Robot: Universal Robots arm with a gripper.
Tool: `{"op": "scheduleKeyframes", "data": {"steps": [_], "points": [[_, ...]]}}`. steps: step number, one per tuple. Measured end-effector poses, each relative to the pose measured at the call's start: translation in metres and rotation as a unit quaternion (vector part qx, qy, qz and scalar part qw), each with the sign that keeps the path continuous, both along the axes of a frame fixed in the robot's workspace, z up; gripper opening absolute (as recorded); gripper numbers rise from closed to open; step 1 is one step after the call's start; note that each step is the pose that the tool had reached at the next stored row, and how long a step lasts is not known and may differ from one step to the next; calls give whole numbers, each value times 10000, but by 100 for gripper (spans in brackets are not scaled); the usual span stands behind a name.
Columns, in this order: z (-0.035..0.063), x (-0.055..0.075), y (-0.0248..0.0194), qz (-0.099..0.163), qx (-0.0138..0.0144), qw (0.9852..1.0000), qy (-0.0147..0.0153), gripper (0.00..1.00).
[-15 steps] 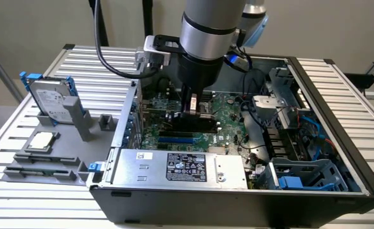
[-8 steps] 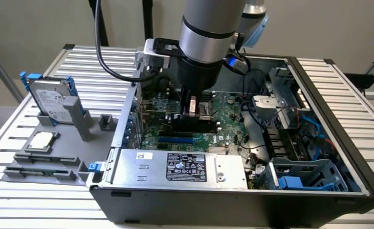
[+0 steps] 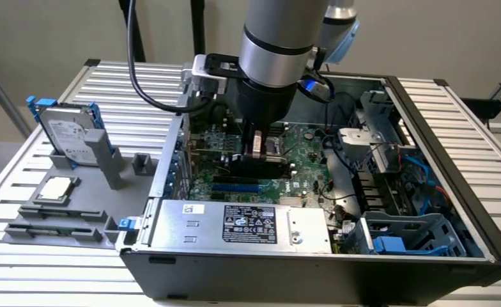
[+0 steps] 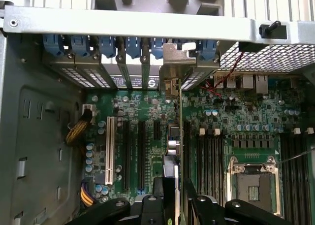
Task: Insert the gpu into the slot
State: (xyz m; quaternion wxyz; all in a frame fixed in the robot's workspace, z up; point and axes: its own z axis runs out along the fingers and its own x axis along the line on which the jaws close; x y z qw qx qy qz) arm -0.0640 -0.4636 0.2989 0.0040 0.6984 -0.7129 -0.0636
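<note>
Exterior view: the gripper [image 3: 263, 148] is seen lowered into the open metal case [image 3: 319, 275], directly over the flat black gpu [image 3: 259, 169]. The bright-blue plastic slot [image 3: 236, 189] lies just beside the card's lower edge.

Wrist view: the gpu [image 4: 171, 173] is shown thin and edge-on, with its bracket [image 4: 170, 82] at the rear grille. The jaws are closed on it, holding it. Seating cannot be judged.

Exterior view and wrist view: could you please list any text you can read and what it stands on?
Only the DELL logo can be read.
Power-supply box: black label and white sticker, print too small.
Hard drive: label print too small.
Green circuit board: DELL logo; other markings too small.
</note>
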Motion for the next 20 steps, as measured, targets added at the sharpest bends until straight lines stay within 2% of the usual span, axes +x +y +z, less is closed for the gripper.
{"op": "scheduleKeyframes", "data": {"steps": [8, 20], "points": [[-64, -19, 24, -36, 1, 10000, 0, 26], [-151, -47, 27, -82, 0, 10000, 0, 26]]}}
